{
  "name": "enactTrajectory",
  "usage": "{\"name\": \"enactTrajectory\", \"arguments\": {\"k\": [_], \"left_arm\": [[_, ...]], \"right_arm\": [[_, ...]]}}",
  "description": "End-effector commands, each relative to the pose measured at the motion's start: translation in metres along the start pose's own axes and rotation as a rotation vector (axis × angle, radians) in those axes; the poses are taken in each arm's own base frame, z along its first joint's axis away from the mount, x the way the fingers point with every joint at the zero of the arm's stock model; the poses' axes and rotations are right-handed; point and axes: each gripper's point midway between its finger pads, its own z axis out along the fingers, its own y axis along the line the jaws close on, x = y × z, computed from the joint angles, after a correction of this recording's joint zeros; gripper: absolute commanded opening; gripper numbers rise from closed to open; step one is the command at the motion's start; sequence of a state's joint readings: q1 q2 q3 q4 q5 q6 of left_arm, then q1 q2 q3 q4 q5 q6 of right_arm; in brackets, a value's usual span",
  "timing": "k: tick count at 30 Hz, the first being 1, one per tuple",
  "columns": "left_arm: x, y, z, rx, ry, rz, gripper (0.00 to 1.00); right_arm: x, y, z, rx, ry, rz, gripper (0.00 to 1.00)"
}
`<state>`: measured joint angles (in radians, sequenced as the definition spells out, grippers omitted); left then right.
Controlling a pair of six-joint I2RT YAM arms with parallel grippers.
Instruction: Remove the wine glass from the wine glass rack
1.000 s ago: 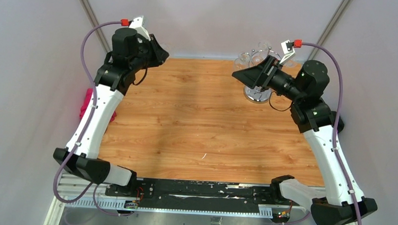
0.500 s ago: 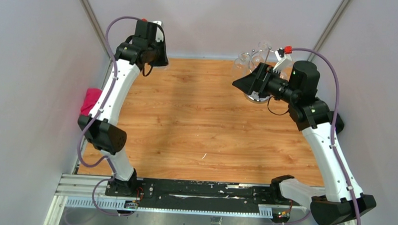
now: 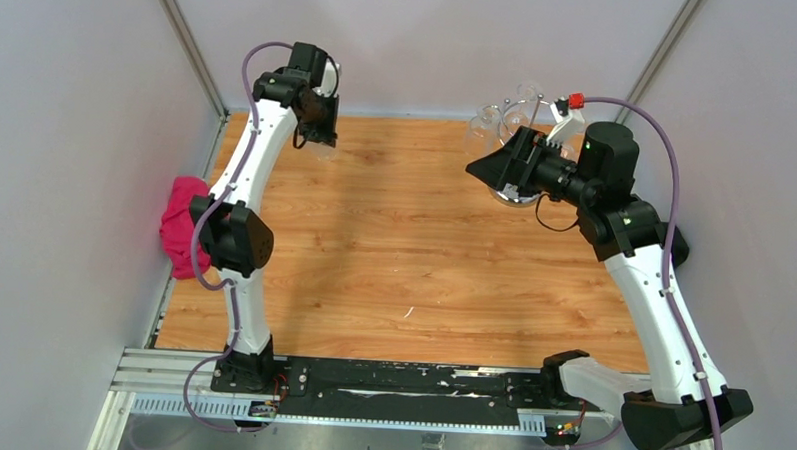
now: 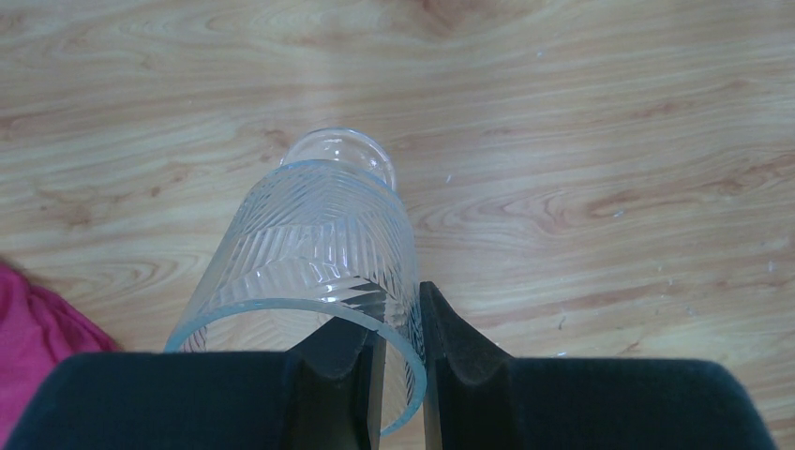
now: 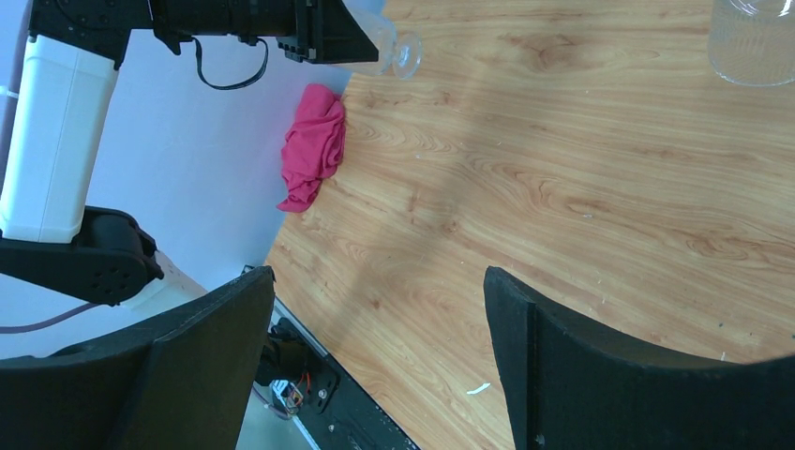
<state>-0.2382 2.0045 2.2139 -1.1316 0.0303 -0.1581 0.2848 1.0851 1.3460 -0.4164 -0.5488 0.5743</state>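
Left pincer point(image 4: 401, 328) (clamping wine glass point(image 4: 319, 234)) swung.

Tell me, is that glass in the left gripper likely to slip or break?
Probably fragile: the wine glass is thin and clear, pinched only at its rim by the left gripper. Likely slippery, since the wall is smooth, though its cut ridges may help. Laid sideways on the table, its round bowl would probably roll.
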Motion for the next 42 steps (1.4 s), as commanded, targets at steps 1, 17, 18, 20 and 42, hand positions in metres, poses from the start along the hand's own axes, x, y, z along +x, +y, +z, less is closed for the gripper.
{"name": "enactTrajectory", "arguments": {"k": [1, 17, 18, 20, 42], "left_arm": [[0.001, 0.025, -0.002, -0.015, 0.025, 0.001, 0.00], [0.055, 0.081, 0.049, -0.058, 0.246, -0.056, 0.00], [0.058, 0.082, 0.050, -0.063, 0.254, -0.055, 0.00], [0.065, 0.086, 0.052, -0.077, 0.275, -0.053, 0.00], [0.099, 0.104, 0.097, -0.085, 0.365, -0.119, 0.00]], "right_arm": [[-0.002, -0.006, -0.001, 0.017, -0.005, -0.011, 0.87], [0.004, -0.015, 0.012, 0.023, 0.021, 0.016, 0.88], [0.004, -0.016, 0.013, 0.021, 0.021, 0.020, 0.88], [0.005, -0.016, 0.014, 0.015, 0.024, 0.025, 0.88], [0.007, -0.018, 0.016, 0.009, 0.030, 0.020, 0.89]]}}
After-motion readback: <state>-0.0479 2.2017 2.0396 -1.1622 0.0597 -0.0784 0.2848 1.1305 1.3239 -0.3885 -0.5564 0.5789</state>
